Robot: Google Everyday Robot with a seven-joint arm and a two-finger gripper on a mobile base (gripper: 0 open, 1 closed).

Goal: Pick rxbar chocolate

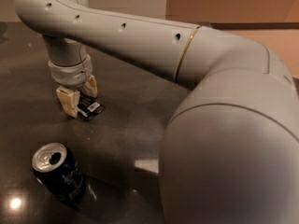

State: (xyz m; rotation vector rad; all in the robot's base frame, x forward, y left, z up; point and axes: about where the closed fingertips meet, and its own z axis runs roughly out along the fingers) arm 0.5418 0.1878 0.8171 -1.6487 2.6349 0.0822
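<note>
The rxbar chocolate (90, 108) is a small flat black wrapper with a white patch, lying on the dark table (131, 125) at the left. My gripper (80, 97) points down right over it, one cream finger (68, 101) on its near left side and the other finger (91, 86) behind it. The fingers stand apart on either side of the bar. Part of the bar is hidden behind the near finger.
A dark soda can (57, 171) with an opened top stands at the front left, nearer than the bar. My own large grey arm (224, 139) fills the right half of the view. A light wall (219, 3) runs behind the table.
</note>
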